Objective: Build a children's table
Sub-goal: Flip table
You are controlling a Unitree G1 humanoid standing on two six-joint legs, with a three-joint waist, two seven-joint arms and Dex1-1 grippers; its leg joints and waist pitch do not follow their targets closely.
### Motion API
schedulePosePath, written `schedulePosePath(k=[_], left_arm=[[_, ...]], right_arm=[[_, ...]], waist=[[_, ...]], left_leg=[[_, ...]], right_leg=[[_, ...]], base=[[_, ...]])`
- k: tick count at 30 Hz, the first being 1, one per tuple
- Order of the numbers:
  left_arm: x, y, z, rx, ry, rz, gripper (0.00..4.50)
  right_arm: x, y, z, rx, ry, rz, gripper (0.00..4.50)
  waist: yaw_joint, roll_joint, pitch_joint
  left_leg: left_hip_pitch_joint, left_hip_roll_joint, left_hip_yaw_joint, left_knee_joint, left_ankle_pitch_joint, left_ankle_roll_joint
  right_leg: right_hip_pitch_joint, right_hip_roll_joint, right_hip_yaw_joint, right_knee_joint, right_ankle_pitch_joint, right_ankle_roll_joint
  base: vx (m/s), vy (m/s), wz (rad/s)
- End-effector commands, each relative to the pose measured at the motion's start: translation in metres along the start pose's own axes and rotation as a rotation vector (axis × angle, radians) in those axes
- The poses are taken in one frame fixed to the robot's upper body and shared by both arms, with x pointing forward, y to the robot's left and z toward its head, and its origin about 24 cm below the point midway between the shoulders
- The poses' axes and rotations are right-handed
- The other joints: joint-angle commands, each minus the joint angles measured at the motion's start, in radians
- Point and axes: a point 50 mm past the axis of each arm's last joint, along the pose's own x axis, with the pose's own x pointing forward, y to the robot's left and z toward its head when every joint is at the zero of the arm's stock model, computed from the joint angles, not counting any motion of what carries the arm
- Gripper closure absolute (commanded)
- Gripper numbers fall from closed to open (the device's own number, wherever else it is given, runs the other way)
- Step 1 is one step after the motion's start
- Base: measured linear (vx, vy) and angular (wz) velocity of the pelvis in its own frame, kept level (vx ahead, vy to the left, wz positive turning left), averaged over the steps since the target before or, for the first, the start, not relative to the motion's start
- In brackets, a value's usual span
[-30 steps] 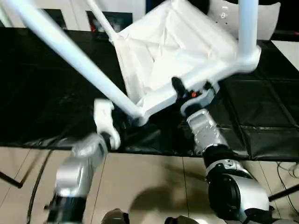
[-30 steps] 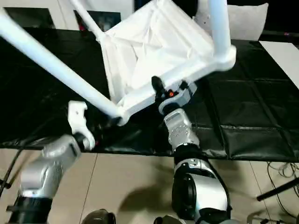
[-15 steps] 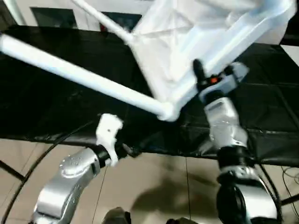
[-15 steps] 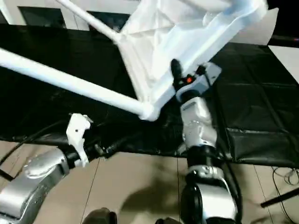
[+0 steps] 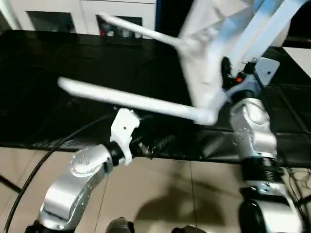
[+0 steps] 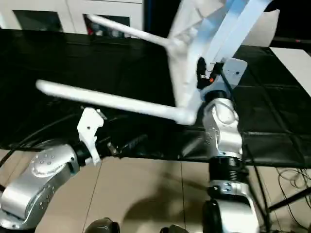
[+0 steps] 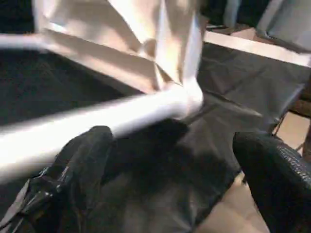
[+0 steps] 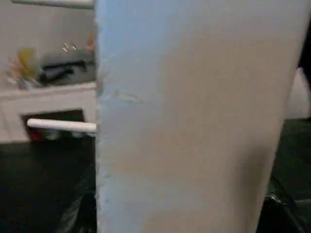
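The children's table (image 5: 209,53) is tilted up on edge, its ribbed underside facing left. One long white leg (image 5: 131,102) juts left at mid-height and another leg (image 5: 136,30) points left farther back. My right gripper (image 5: 227,77) is shut on the table top's near rim, which fills the right wrist view as a broad white band (image 8: 189,121). My left gripper (image 7: 175,145) is open wide just under the near leg (image 7: 87,121) close to its corner socket, its black fingers (image 7: 82,165) apart from the leg.
A black sheet covers the work table under the children's table, with beige floor tiles (image 5: 160,194) by my feet. A white cabinet (image 5: 58,9) stands at the back. A black cable (image 5: 29,179) runs along my left arm.
My left gripper has opened and come off the near leg, now sitting below it. The table has swung to the right and stands steeper in my right gripper.
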Motion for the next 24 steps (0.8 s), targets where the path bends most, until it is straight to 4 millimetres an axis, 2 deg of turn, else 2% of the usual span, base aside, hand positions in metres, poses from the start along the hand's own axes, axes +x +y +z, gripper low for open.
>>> schedulePosePath(k=[1, 2, 3, 4, 6, 7, 8, 9, 10, 11, 12, 13, 14, 15, 17, 18, 19, 21, 23, 24], left_arm=[[0.001, 0.005, 0.02, 0.068, -0.071, 0.047, 0.0], [0.002, 0.009, 0.029, 0.091, -0.099, 0.073, 0.0], [0.002, 0.011, 0.033, 0.101, -0.111, 0.084, 0.0], [0.003, 0.018, 0.045, 0.139, -0.14, 0.12, 0.0], [0.004, 0.02, 0.05, 0.159, -0.148, 0.136, 0.0], [0.003, 0.025, 0.058, 0.205, -0.159, 0.164, 0.0], [0.002, 0.027, 0.063, 0.248, -0.159, 0.178, 0.0], [0.002, 0.028, 0.066, 0.278, -0.159, 0.188, 0.0], [0.003, 0.03, 0.072, 0.323, -0.165, 0.197, 0.0], [0.003, 0.03, 0.074, 0.338, -0.168, 0.202, 0.0], [0.004, 0.033, 0.084, 0.41, -0.184, 0.229, 0.0], [0.006, 0.036, 0.098, 0.511, -0.208, 0.259, 0.0], [0.007, 0.036, 0.1, 0.525, -0.214, 0.261, 0.0], [0.007, 0.036, 0.107, 0.57, -0.232, 0.267, 0.0], [0.008, 0.03, 0.124, 0.732, -0.288, 0.249, 0.0], [0.008, 0.029, 0.126, 0.763, -0.293, 0.238, 0.0], [0.008, 0.028, 0.131, 0.806, -0.309, 0.242, 0.0], [0.01, 0.027, 0.142, 0.898, -0.355, 0.283, 0.0], [0.011, 0.026, 0.146, 0.929, -0.378, 0.296, 0.0], [0.011, 0.029, 0.151, 0.954, -0.402, 0.346, 0.0]], right_arm=[[0.003, 0.003, 0.029, -0.069, -0.118, 0.005, 2.6], [0.003, 0.004, 0.029, -0.093, -0.116, 0.018, 2.6], [0.003, 0.005, 0.029, -0.101, -0.116, 0.025, 2.61], [0.005, 0.007, 0.029, -0.123, -0.115, 0.04, 2.61], [0.006, 0.008, 0.029, -0.125, -0.115, 0.039, 2.61], [0.007, 0.01, 0.028, -0.136, -0.115, 0.046, 2.61], [0.007, 0.012, 0.028, -0.141, -0.115, 0.059, 2.61], [0.007, 0.014, 0.028, -0.145, -0.115, 0.067, 2.61], [0.007, 0.016, 0.027, -0.165, -0.107, 0.083, 2.62], [0.007, 0.017, 0.027, -0.17, -0.104, 0.091, 2.62], [0.007, 0.021, 0.024, -0.193, -0.091, 0.126, 2.62], [0.008, 0.023, 0.02, -0.228, -0.071, 0.14, 2.27], [0.008, 0.023, 0.019, -0.231, -0.067, 0.139, 2.06], [0.007, 0.023, 0.017, -0.237, -0.054, 0.136, 2.06], [0.005, 0.021, 0.009, -0.247, -0.019, 0.107, 1.81], [0.004, 0.02, 0.008, -0.253, -0.011, 0.099, 1.81], [0.004, 0.019, 0.005, -0.262, 0.001, 0.087, 1.57], [0.003, 0.016, -0.003, -0.267, 0.029, 0.059, 1.46], [0.002, 0.015, -0.007, -0.269, 0.044, 0.049, 1.41], [0.0, 0.012, -0.011, -0.282, 0.062, 0.038, 1.41]], waist=[[-0.007, -0.011, -0.072], [-0.008, -0.016, -0.075], [-0.008, -0.016, -0.074], [-0.009, -0.012, -0.074], [-0.013, -0.015, -0.072], [-0.015, -0.015, -0.073], [-0.017, -0.015, -0.078], [-0.018, -0.015, -0.078], [-0.021, -0.019, -0.08], [-0.022, -0.015, -0.08], [-0.023, -0.016, -0.077], [-0.023, -0.015, -0.076], [-0.023, -0.016, -0.075], [-0.025, -0.017, -0.075], [-0.026, -0.019, -0.082], [-0.024, -0.018, -0.081], [-0.025, -0.016, -0.084], [-0.025, -0.01, -0.078], [-0.022, -0.01, -0.08], [-0.021, -0.01, -0.084]], left_leg=[[0.014, 0.053, -0.023, -0.076, -0.122, 0.023], [0.014, 0.054, -0.023, -0.075, -0.114, 0.025], [0.013, 0.053, -0.023, -0.075, -0.109, 0.027], [0.013, 0.053, -0.023, -0.073, -0.097, 0.03], [0.014, 0.052, -0.023, -0.072, -0.093, 0.038], [0.011, 0.053, -0.024, -0.072, -0.091, 0.042], [0.014, 0.053, -0.024, -0.07, -0.084, 0.045], [0.013, 0.054, -0.024, -0.07, -0.079, 0.048], [0.013, 0.054, -0.023, -0.068, -0.075, 0.05], [0.012, 0.054, -0.023, -0.067, -0.07, 0.05], [0.011, 0.053, -0.023, -0.068, -0.071, 0.051], [0.012, 0.054, -0.024, -0.069, -0.076, 0.051], [0.015, 0.053, -0.024, -0.068, -0.082, 0.046], [0.012, 0.054, -0.025, -0.069, -0.082, 0.044], [0.009, 0.054, -0.026, -0.066, -0.073, 0.034], [0.011, 0.055, -0.026, -0.066, -0.075, 0.033], [0.013, 0.056, -0.026, -0.065, -0.078, 0.027], [0.014, 0.056, -0.025, -0.067, -0.094, 0.019], [0.016, 0.058, -0.026, -0.068, -0.117, 0.005], [0.017, 0.058, -0.027, -0.068, -0.122, 0.002]], right_leg=[[0.065, -0.091, 0.079, -0.094, -0.223, -0.058], [0.068, -0.091, 0.079, -0.091, -0.212, -0.061], [0.068, -0.09, 0.078, -0.09, -0.206, -0.063], [0.067, -0.09, 0.079, -0.087, -0.179, -0.07], [0.067, -0.088, 0.079, -0.087, -0.156, -0.076], [0.071, -0.09, 0.078, -0.084, -0.151, -0.082], [0.071, -0.089, 0.078, -0.081, -0.142, -0.086], [0.071, -0.09, 0.078, -0.081, -0.137, -0.088], [0.072, -0.09, 0.078, -0.08, -0.134, -0.091], [0.072, -0.091, 0.078, -0.079, -0.136, -0.094], [0.071, -0.09, 0.077, -0.081, -0.139, -0.094], [0.07, -0.089, 0.078, -0.082, -0.146, -0.093], [0.068, -0.089, 0.078, -0.082, -0.156, -0.09], [0.071, -0.091, 0.078, -0.082, -0.158, -0.093], [0.077, -0.095, 0.077, -0.079, -0.155, -0.097], [0.075, -0.096, 0.079, -0.081, -0.16, -0.094], [0.074, -0.096, 0.079, -0.078, -0.159, -0.099], [0.07, -0.095, 0.08, -0.083, -0.17, -0.104], [0.071, -0.096, 0.08, -0.082, -0.19, -0.106], [0.073, -0.097, 0.079, -0.082, -0.196, -0.108]], base=[[0.0, 0.0, 0.0], [0.0, 0.0, 0.0], [0.0, 0.0, 0.0], [0.0, 0.0, 0.0], [0.0, 0.0, 0.0], [0.0, 0.0, 0.0], [0.0, 0.0, 0.0], [0.0, 0.0, 0.0], [0.0, 0.0, 0.0], [0.0, 0.0, 0.0], [0.0, 0.0, 0.0], [0.0, 0.0, 0.0], [0.0, 0.0, 0.0], [0.0, 0.0, 0.0], [0.0, 0.0, 0.0], [0.0, 0.0, 0.0], [0.0, 0.0, 0.0], [0.0, 0.0, 0.0], [0.0, 0.0, 0.0], [0.0, 0.0, 0.0]])
